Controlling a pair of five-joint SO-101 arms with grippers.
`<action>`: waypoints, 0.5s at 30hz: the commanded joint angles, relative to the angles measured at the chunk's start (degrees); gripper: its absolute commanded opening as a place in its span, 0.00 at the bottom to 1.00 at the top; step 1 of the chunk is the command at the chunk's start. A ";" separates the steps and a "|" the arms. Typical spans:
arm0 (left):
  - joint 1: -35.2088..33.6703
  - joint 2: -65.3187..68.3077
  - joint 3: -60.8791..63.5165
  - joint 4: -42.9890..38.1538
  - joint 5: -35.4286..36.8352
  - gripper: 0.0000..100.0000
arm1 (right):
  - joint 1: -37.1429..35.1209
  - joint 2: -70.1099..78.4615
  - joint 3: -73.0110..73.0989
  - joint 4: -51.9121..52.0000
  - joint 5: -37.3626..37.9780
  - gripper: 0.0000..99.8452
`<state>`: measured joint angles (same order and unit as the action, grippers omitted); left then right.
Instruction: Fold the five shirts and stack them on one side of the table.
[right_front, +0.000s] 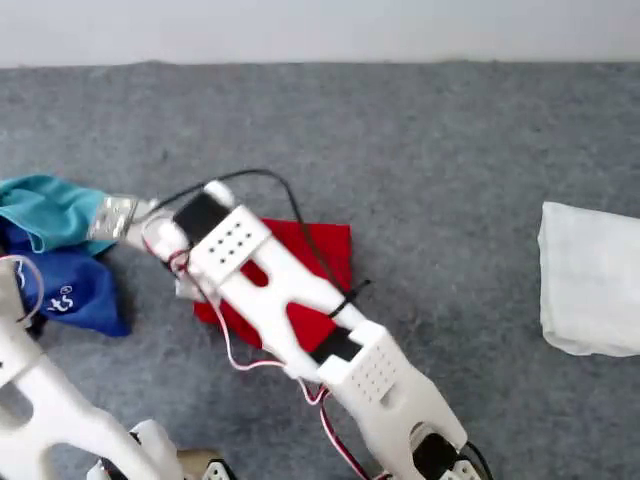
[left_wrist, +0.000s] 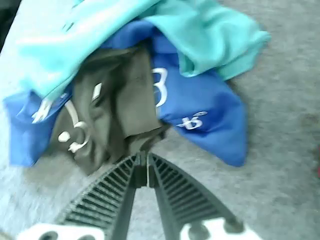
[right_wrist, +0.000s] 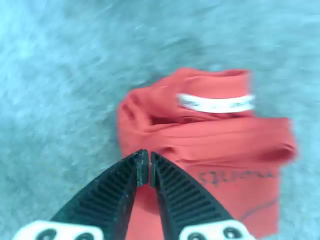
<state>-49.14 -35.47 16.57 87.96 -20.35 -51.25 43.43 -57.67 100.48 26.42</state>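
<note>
- The right gripper (right_wrist: 144, 167) had its jaws pressed together, with its tips over an edge of the red shirt (right_wrist: 210, 140), which lay rumpled mid-table.
- The left gripper (left_wrist: 142, 167) was likewise closed, its tips at the dark shirt (left_wrist: 125, 100) in the left pile, under the blue shirt (left_wrist: 205, 120) and the teal shirt (left_wrist: 200, 35).
- A white shirt (right_front: 590, 280) lay folded on the right.
</note>
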 joint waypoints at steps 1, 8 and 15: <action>-3.87 -1.32 -0.40 0.18 0.18 0.01 | 6.37 -5.14 -3.08 2.51 -1.32 0.01; -5.54 -1.76 1.63 0.00 0.18 0.01 | 17.71 -4.97 6.24 2.24 0.70 0.01; -5.63 -1.76 5.23 0.00 0.35 0.01 | 9.98 1.19 9.76 2.07 1.67 0.01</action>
<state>-54.33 -36.00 21.76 87.96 -20.35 -36.48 44.04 -47.82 100.48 27.47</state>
